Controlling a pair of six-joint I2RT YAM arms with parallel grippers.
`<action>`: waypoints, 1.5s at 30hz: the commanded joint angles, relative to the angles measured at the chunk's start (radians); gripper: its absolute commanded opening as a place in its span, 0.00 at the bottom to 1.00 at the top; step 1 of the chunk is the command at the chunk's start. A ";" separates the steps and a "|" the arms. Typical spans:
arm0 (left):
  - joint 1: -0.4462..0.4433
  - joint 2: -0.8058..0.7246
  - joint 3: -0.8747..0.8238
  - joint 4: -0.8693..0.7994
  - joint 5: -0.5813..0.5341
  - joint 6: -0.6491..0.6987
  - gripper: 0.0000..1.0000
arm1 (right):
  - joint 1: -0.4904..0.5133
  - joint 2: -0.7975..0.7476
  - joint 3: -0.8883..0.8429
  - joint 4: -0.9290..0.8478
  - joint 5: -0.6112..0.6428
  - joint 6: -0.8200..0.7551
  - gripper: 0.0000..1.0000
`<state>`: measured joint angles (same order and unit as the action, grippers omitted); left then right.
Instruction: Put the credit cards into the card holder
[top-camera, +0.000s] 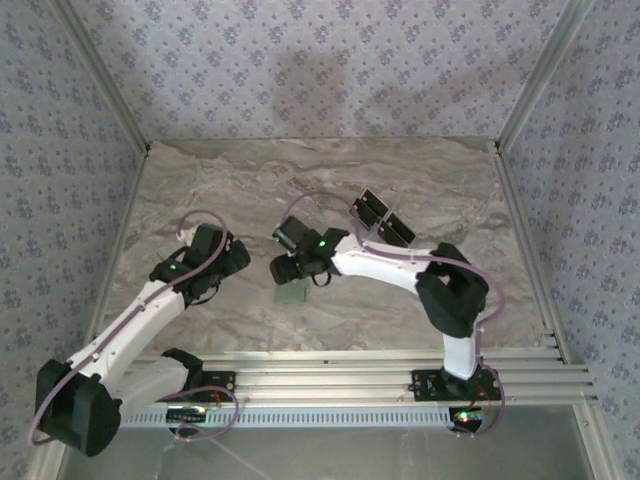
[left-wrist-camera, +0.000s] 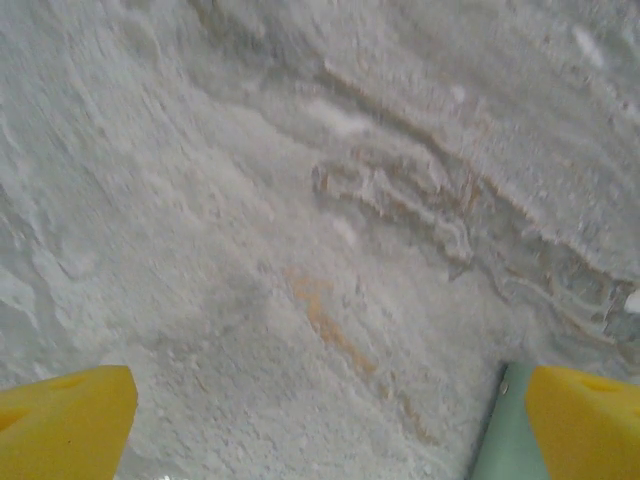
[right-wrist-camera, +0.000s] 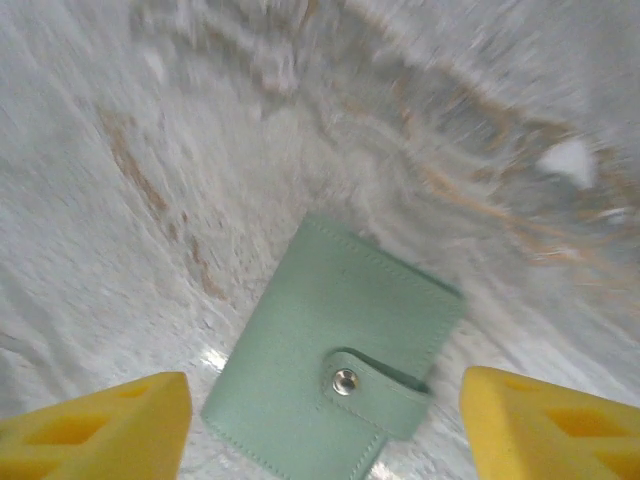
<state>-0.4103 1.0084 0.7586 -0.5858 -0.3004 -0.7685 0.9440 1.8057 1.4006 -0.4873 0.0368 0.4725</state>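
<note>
The card holder (right-wrist-camera: 318, 352), a pale green pouch with its snap tab (right-wrist-camera: 372, 385) fastened, lies flat on the marble table. My right gripper (right-wrist-camera: 325, 432) hovers over it, open, with a yellow fingertip on either side and nothing held. From above, the holder (top-camera: 291, 294) peeks out just below the right gripper (top-camera: 286, 268). Two dark trays lie side by side behind the right arm. My left gripper (top-camera: 236, 262) is open over bare marble left of the holder. A green edge of the holder (left-wrist-camera: 508, 440) sits beside the left gripper's (left-wrist-camera: 325, 430) right fingertip (left-wrist-camera: 585, 420).
The marble tabletop (top-camera: 200, 190) is walled by patterned panels at the back and sides. An aluminium rail frame (top-camera: 350, 380) runs along the near edge, where both arm bases are bolted.
</note>
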 joint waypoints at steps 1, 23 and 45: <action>0.036 -0.013 0.075 -0.023 -0.008 0.145 1.00 | -0.069 -0.152 0.037 -0.081 -0.005 -0.035 0.81; 0.372 -0.038 -0.253 0.751 -0.026 0.623 1.00 | -0.977 -0.671 -0.521 0.261 0.133 -0.193 1.00; 0.426 0.430 -0.398 1.411 0.243 0.734 1.00 | -1.030 -0.437 -0.971 1.078 -0.003 -0.402 1.00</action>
<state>0.0113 1.3872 0.3511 0.6777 -0.1249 -0.0673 -0.0830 1.3342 0.4805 0.3866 0.0631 0.1211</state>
